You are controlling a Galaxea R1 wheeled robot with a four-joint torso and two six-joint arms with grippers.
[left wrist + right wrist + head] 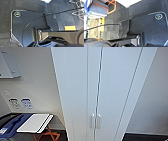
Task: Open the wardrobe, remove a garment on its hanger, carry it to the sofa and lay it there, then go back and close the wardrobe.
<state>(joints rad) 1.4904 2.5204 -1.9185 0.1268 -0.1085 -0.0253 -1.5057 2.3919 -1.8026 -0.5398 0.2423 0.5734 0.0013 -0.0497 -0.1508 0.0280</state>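
The wardrobe [105, 89] stands right in front of me in the head view, tall and white, with both doors shut. A thin dark seam runs down between the doors. Its pair of small white vertical handles [96, 121] sits low in the picture, side by side at the seam. The garment, the hanger and the sofa are out of view.
Left of the wardrobe a low table [35, 123] with orange legs carries a white board and a blue case [13, 124]. White wall with small signs [21, 103] lies behind it. Dark carpet [7, 18] shows under both wrists, and a white wire rack [78, 8] stands nearby.
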